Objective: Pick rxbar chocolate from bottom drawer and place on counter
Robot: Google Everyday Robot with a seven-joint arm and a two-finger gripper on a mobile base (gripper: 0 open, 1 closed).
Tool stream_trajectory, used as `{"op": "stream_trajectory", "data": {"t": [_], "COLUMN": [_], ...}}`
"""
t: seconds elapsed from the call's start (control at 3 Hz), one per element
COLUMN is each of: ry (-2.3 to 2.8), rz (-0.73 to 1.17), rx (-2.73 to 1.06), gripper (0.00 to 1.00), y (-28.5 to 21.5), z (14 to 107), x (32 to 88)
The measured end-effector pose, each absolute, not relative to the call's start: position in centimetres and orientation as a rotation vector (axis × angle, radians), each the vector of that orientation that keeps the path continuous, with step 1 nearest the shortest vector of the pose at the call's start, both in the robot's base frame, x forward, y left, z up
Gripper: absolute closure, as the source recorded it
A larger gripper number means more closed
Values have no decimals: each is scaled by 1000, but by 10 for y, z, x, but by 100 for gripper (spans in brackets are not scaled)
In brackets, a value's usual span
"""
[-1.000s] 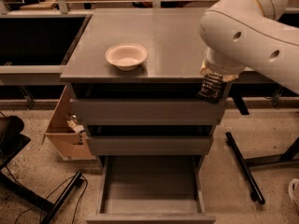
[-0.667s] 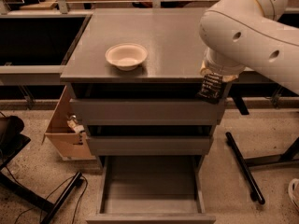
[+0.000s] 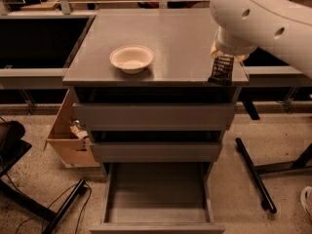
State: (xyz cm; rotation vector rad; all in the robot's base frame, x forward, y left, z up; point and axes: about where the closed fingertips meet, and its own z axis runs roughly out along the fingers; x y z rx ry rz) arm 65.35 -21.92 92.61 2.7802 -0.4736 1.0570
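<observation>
The rxbar chocolate (image 3: pixel 222 70), a small black wrapper with pale print, hangs upright over the front right corner of the counter (image 3: pixel 180 33). My gripper (image 3: pixel 224 56) is shut on its top end, mostly hidden under my white arm (image 3: pixel 263 18). The bar's lower end is level with the counter's front edge. The bottom drawer (image 3: pixel 156 227) is pulled out below, and its inside shows nothing in it. The two upper drawers are closed.
A white bowl (image 3: pixel 131 58) stands on the counter's left front part. A dark recessed bin (image 3: pixel 39 33) lies left of the cabinet. An open cardboard box (image 3: pixel 66 138) and cables sit on the floor at left; black stand legs (image 3: pixel 253 172) at right.
My arm has lifted with the bar. The bar has gone from in front of the top drawer's edge up to the level of the counter top.
</observation>
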Motion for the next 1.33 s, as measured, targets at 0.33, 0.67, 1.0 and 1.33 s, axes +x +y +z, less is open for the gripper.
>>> {"op": "stream_trajectory", "data": {"t": [0.33, 0.67, 1.0, 1.33], "ry": [-388, -270, -127, 10], "rz": [1214, 1398, 1581, 1731], "rx": [2765, 2749, 2756, 2777], "gripper": [100, 100, 100, 100], "y": [-226, -220, -197, -157], "z": [963, 1004, 1037, 1063], "x": [696, 740, 784, 817]}}
